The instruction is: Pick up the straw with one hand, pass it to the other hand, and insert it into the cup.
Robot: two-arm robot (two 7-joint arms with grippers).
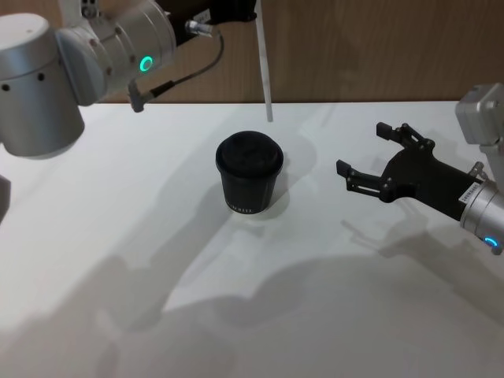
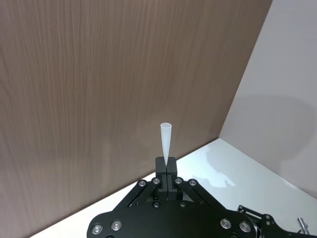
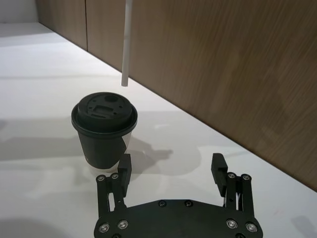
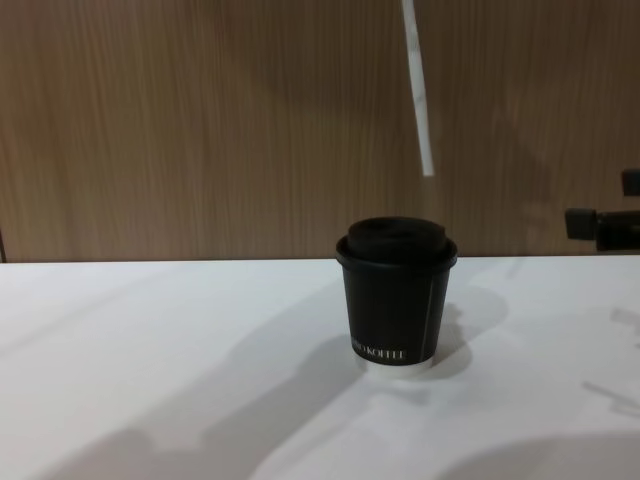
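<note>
While my left gripper (image 2: pixel 167 167) hangs at the top of the head view, its jaws are pressed together on the upper part of the straw (image 1: pixel 264 67). The left wrist view confirms this: the two fingers (image 2: pixel 161 171) are clamped flat on the white tube, which runs on beyond them. From that grip the straw hangs in the air nearly upright, leaning slightly. Its lower end is above and behind the cup (image 1: pixel 249 173) and touches nothing. In the chest view I see that free end in the upper right of the frame, higher than the lid and a little to its right, with a strip of wall showing between the two.

The cup stands upright on the white bench (image 1: pixel 110 236) at the centre of the head view. Its black domed lid is on, and there is small white lettering near its base.

My right gripper (image 1: pixel 368 151) sits at the right of the head view, low over the bench. Its jaws are spread wide and hold nothing, and the fingertips point toward the cup but stay well apart from it. In the right wrist view the cup sits ahead of one finger (image 3: pixel 124 171), with the straw's tip hanging beyond it.

A wood-panelled wall (image 1: pixel 354 47) closes off the back of the bench.
</note>
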